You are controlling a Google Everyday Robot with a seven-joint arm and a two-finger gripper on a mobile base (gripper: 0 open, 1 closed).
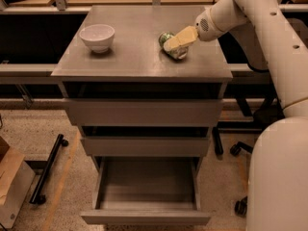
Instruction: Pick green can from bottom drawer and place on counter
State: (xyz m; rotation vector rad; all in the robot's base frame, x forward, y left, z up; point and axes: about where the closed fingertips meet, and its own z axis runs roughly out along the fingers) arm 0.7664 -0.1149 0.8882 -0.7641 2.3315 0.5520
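The green can [169, 38] is tilted on its side, low over the right part of the counter [139, 52], and seems to touch it. My gripper [176, 44] reaches in from the right and is open at the can, with its tan fingers [184, 35] across the can's body. The bottom drawer [144, 218] stands pulled open below, and its grey inside shows nothing in it.
A white bowl [97, 36] stands on the left part of the counter. The two upper drawers are slightly open. My white arm and base [279, 167] fill the right side. A black bar on wheels [47, 170] and a cardboard box [10, 186] lie on the floor at the left.
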